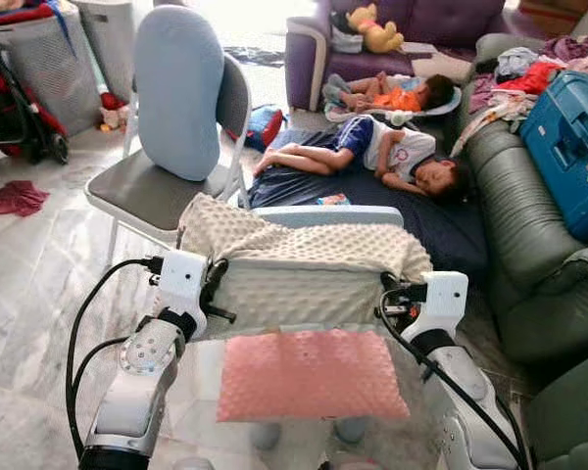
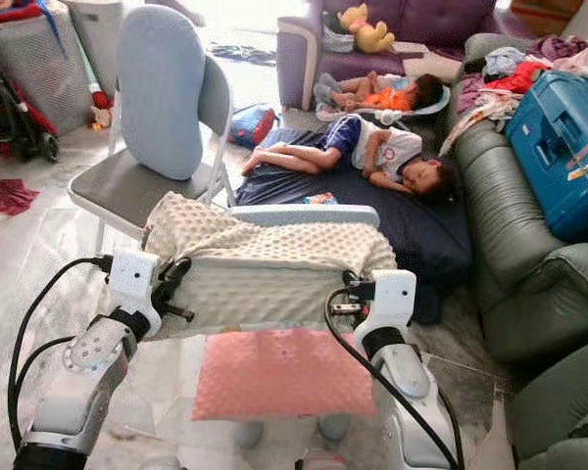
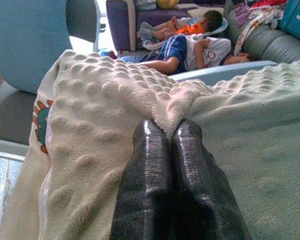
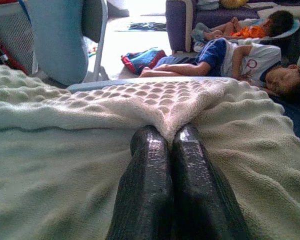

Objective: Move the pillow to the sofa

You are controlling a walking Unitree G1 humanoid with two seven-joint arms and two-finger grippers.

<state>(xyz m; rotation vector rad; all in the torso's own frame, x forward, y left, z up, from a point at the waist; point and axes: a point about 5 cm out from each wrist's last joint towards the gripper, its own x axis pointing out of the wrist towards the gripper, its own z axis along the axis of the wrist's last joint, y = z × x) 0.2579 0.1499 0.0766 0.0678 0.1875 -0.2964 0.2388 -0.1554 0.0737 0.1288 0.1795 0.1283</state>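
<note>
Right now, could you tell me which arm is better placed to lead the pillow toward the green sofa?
The right. Both grippers are shut on the cream pillow, but the right gripper holds the end nearer the green sofa; the left gripper holds the far end.

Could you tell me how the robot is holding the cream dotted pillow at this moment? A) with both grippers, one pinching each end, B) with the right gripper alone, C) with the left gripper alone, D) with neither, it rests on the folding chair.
A: the left gripper and the right gripper are each shut on a fold of the cream dotted pillow, which hangs between the two arms.
</note>
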